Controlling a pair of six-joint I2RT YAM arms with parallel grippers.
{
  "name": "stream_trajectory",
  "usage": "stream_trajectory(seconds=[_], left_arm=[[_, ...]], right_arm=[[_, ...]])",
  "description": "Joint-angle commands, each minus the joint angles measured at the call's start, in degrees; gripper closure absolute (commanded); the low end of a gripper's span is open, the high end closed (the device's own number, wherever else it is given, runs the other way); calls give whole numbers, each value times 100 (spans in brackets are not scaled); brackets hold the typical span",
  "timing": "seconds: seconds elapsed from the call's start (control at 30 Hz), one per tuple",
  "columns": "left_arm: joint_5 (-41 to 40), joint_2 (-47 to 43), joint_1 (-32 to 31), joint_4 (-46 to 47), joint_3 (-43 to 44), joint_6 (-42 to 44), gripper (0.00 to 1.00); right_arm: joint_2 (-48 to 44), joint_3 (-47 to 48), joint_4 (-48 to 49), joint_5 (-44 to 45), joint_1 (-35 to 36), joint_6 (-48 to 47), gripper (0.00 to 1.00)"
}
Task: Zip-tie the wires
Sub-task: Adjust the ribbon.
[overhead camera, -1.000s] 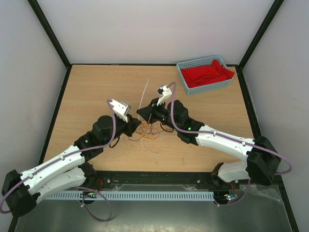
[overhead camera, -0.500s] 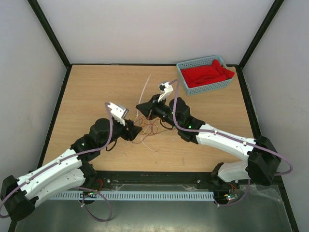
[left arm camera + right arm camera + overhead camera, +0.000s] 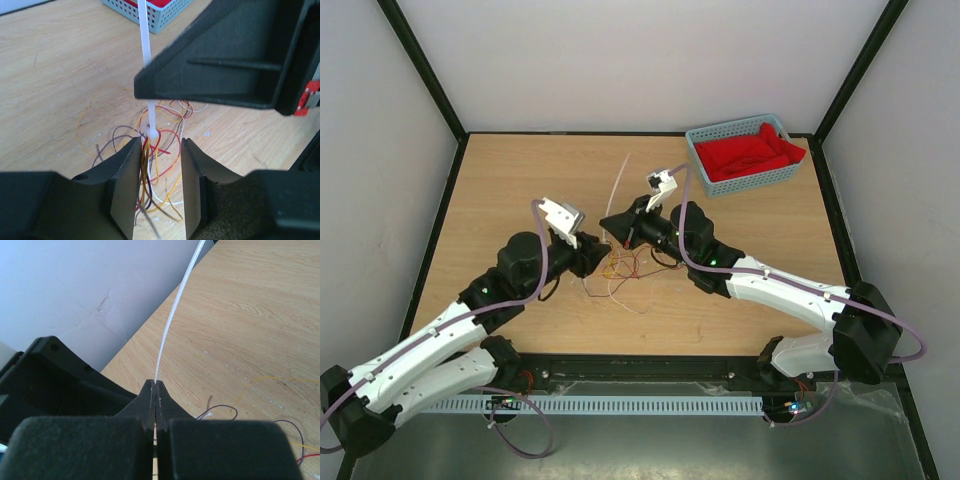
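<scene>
Loosely, wires (image 3: 150,160) between left fingers (image 3: 125,190), gathered at tie (image 3: 145,40)

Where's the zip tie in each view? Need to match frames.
Top external: zip tie, a thin white strip just above table centre.
Left wrist: from top centre, running down to its head over the wires.
Right wrist: curving from the centre to the top right.
Shared landmark: the wires, also at and.
</scene>
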Motion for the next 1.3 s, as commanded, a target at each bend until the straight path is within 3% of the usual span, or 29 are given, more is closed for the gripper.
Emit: stream_trajectory(seconds=[0.0, 0.4, 0.57, 0.67, 0.7, 0.83, 0.93, 1.27], left_arm=[[56, 174, 55, 127, 385, 296, 61], [93, 614, 248, 324, 465, 406, 64], [239, 769, 338, 478, 410, 326, 81], [265, 761, 345, 511, 378, 307, 84], [258, 751, 349, 519, 365, 298, 83], [266, 631, 362, 538, 350, 280, 63], [272, 523, 380, 538, 370, 289, 63], [343, 538, 415, 538, 346, 311, 82]], right_arm=[[-69, 199, 232, -91, -24, 59, 100], [-71, 196, 280, -144, -28, 98, 100], [-69, 165, 308, -116, -26, 103, 100], [-65, 179, 302, -70, -21, 60, 100], [-53, 191, 300, -72, -28, 60, 100], [1, 198, 258, -66, -24, 44, 100], [44, 189, 255, -68, -26, 43, 100], [38, 214, 255, -73, -21, 64, 100]])
